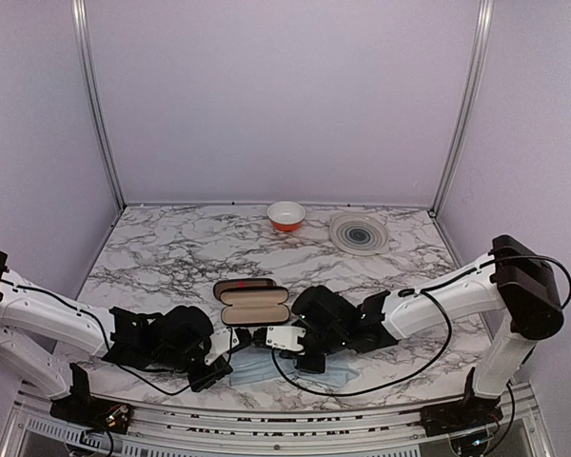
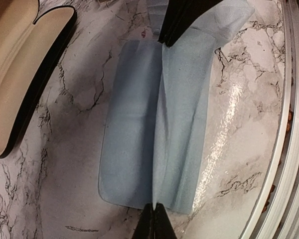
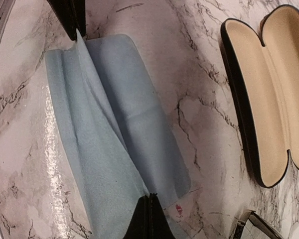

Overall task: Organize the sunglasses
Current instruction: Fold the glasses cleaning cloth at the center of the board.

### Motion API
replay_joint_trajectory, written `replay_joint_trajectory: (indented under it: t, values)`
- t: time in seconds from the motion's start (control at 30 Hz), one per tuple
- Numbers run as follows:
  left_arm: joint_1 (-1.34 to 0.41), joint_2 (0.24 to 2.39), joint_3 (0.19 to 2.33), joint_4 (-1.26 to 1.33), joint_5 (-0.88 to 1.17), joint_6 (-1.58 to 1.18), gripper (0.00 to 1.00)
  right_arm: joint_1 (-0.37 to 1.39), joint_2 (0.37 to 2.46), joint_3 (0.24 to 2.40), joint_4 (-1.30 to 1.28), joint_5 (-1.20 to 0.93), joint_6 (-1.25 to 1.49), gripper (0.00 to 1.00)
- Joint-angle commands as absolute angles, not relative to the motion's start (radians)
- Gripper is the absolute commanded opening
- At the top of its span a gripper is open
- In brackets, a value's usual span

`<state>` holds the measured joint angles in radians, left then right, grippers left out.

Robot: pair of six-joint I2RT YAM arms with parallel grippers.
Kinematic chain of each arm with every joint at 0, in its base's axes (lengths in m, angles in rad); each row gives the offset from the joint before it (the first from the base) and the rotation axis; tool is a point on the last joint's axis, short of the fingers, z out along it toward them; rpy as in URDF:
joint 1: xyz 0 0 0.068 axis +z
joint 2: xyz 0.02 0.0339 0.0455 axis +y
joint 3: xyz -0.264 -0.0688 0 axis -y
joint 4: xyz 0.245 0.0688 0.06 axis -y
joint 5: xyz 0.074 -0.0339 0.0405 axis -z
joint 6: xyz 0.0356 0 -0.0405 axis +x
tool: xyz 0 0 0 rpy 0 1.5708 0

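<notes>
Two-ended pinch noted on blue cloth: left claw closed on one end of raised fold, right claw closed on opp. end. Long axis claw to claw, along counter front edge. Sunglasses not made out in any view. Found only a cut-off framed item beside open case, on case side of right claw, nearer right arm. Poss. the sunglasses; cannot confirm.
</notes>
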<state>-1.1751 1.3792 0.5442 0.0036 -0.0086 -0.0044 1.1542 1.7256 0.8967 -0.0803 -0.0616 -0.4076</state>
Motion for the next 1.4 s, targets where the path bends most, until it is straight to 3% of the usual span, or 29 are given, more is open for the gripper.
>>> replay_joint_trajectory:
  t: [0.0, 1.37]
  values:
    - [-1.174, 1.363, 0.563, -0.014, -0.001, -0.037, 0.0, 1.165, 1.75, 0.962, -0.054, -0.08, -0.422, 0.0]
    - [-1.163, 1.451, 0.573, 0.025, -0.082, -0.028, 0.0, 1.162, 1.813, 0.987, -0.069, -0.024, -0.416, 0.01]
